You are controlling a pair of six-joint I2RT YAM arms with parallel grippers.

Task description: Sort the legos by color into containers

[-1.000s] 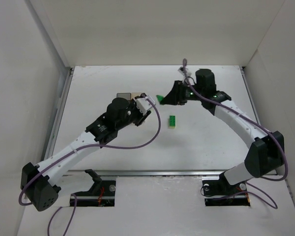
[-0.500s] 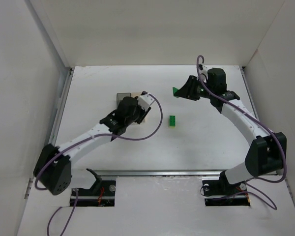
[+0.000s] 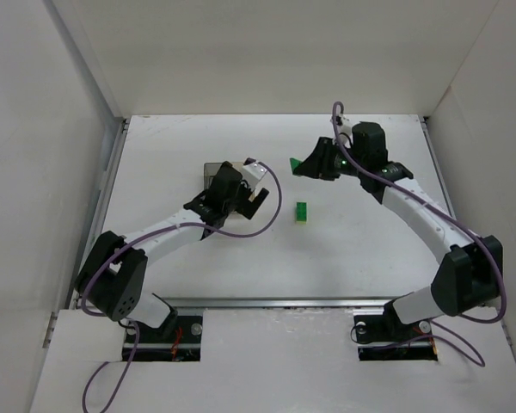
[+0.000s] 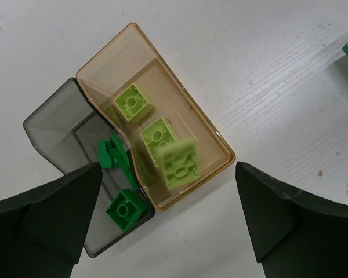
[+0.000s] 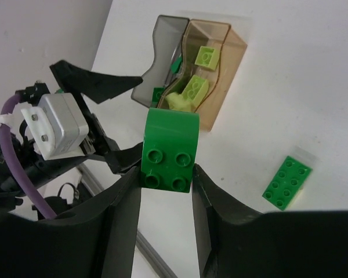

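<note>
On table [image 3: 370, 249], left bin [image 4: 46, 124] and right bin [image 4: 104, 63] touching side by side. Two bricks [image 4: 124, 209] in left bin, three bricks [image 4: 133, 101] in right bin. Loose brick [image 3: 301, 212] to their right; behind it, held brick [image 5: 169, 150] in right gripper [image 5: 165, 174].

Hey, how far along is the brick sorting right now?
Done: three pale bricks are in the amber bin, dark green ones in the grey bin. In hand: the right pincer grips a dark green brick; the left pincer is open over the bins. Left: that brick, plus the long brick on the table.
</note>
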